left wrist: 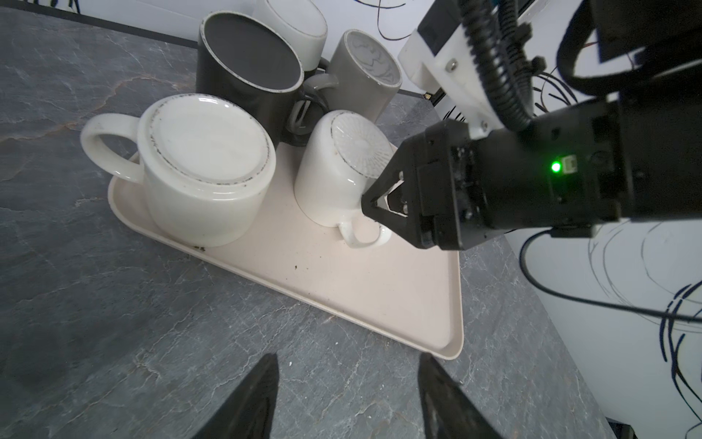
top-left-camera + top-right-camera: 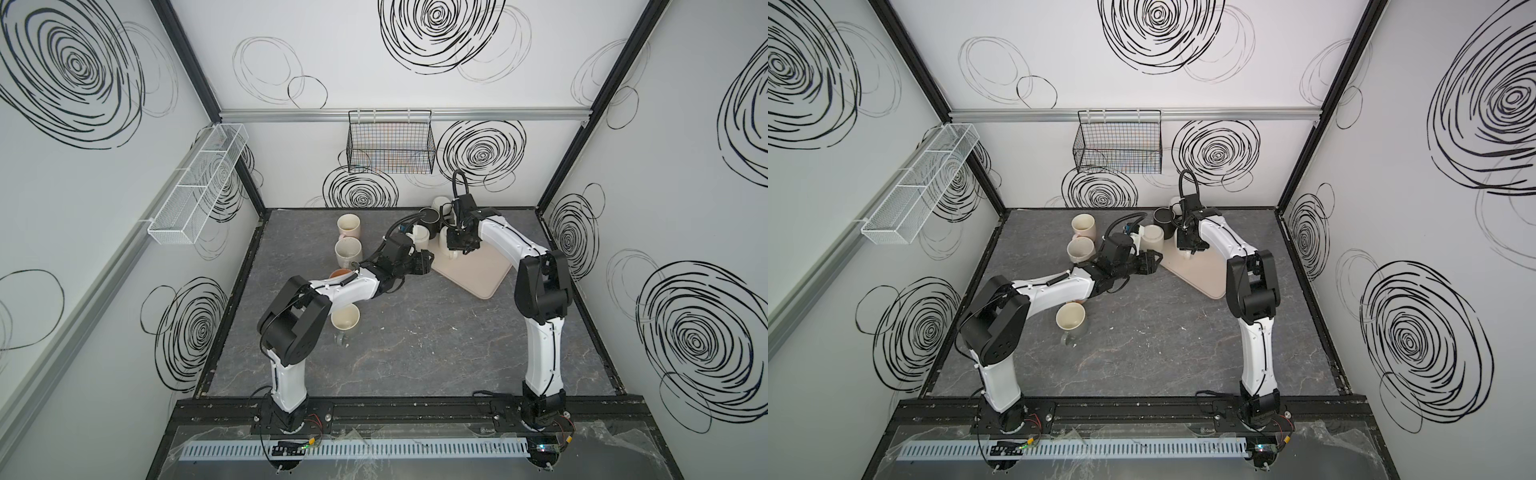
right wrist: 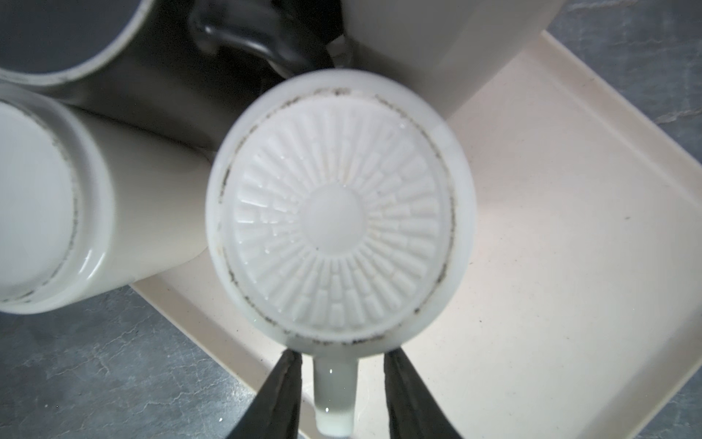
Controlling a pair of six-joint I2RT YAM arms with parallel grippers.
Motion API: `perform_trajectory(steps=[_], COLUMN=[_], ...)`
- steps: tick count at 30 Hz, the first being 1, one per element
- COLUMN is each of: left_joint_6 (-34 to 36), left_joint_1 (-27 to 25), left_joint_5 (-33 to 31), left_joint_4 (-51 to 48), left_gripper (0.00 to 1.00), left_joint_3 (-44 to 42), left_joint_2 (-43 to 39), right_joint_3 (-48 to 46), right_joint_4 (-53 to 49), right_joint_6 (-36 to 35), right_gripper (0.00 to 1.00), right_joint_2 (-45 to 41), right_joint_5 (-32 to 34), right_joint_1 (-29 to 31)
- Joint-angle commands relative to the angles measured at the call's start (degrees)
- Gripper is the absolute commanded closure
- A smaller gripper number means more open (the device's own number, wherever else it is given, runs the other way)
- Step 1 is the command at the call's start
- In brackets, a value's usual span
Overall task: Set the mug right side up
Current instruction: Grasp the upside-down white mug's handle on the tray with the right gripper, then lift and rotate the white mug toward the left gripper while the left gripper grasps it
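Note:
A small white mug (image 3: 338,213) stands upside down on the beige tray (image 1: 380,296), its ribbed base facing up. My right gripper (image 3: 342,353) hangs straight over it, pointing down. Its two fingers straddle the mug's handle (image 3: 336,395), with a gap showing on each side, so it is open and nothing is held. In the left wrist view the same mug (image 1: 334,171) sits under the right gripper (image 1: 374,207). In both top views the gripper hides most of the mug. My left gripper (image 1: 349,359) is open and empty, well above the table beside the tray's left corner.
On the tray's far end, also upside down, are a wide white mug (image 1: 205,167), a black mug (image 1: 247,61), a grey mug (image 1: 364,72) and another white one (image 1: 292,22). Several upright mugs (image 2: 348,253) stand on the table at the left, around my left arm.

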Motion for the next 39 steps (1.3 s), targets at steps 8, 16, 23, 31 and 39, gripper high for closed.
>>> perform_trajectory(steps=[8, 16, 23, 31, 39], left_joint_6=[0.9, 1.5, 1.9, 2.5, 5.3], left_joint_1=[0.3, 0.3, 0.2, 0.3, 1.4], left_joint_5=[-0.8, -1.4, -2.2, -3.0, -2.1], left_joint_4=[1.8, 0.9, 0.2, -0.3, 0.4], left_gripper=[0.38, 0.38, 0.38, 0.38, 0.37], left_joint_3=[-0.3, -0.4, -1.1, -3.1, -5.8], left_joint_2=[-2.6, -4.2, -6.9, -11.1, -17.4], right_joint_3=[2.3, 0.6, -10.4, -24.9, -32.6], right_joint_4=[-2.7, -2.5, 5.0, 19.1, 30.8], right_joint_6=[-1.6, -2.3, -1.1, 2.5, 4.2], right_gripper=[0.72, 0.99, 1.00, 1.00, 1.00], right_joint_2=[2.8, 0.1, -10.2, -23.1, -34.5], right_joint_5=[3.0, 4.1, 2.4, -5.6, -12.9], right_joint_1=[-0.2, -0.1, 0.6, 1.0, 0.9])
